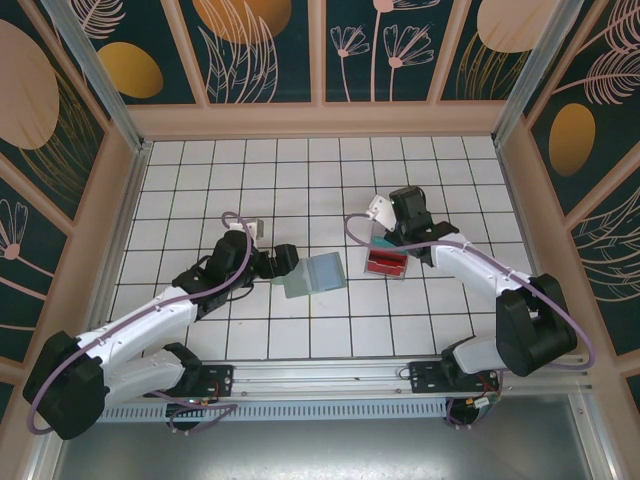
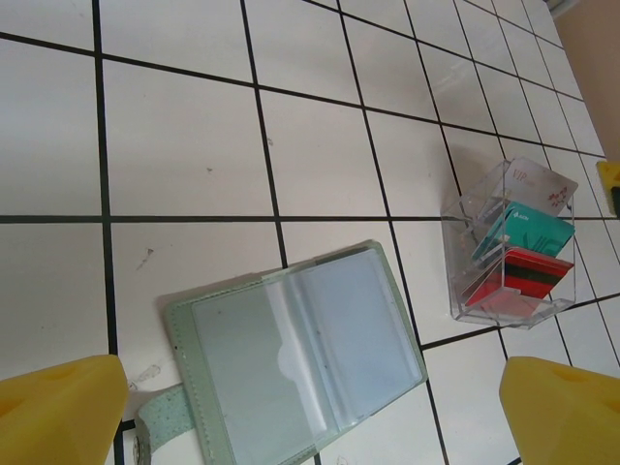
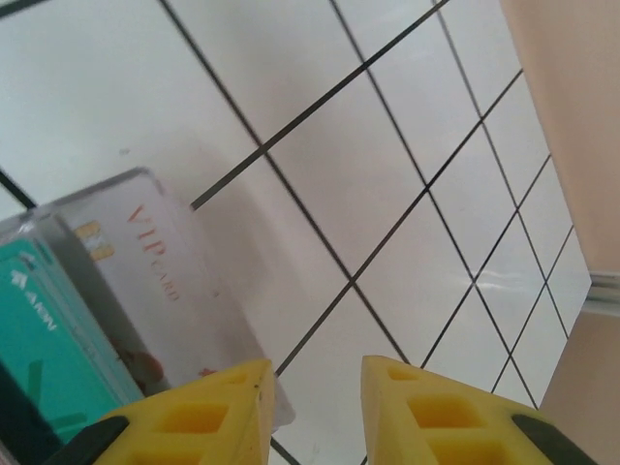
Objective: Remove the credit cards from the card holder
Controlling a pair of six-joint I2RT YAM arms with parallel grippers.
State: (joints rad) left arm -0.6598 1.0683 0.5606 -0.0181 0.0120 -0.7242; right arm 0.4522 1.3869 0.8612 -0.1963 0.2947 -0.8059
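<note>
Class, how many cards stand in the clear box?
3: white VIP card at the back, teal card in the middle, red card in front; more may be hidden.

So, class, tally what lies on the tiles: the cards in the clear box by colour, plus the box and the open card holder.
White VIP card: 1
Teal card: 1
Red card: 1 clearly; more may hide behind it
Clear box: 1
Card holder: 1
Total: 5

The card holder [image 2: 291, 358] is cropped along its bottom.
</note>
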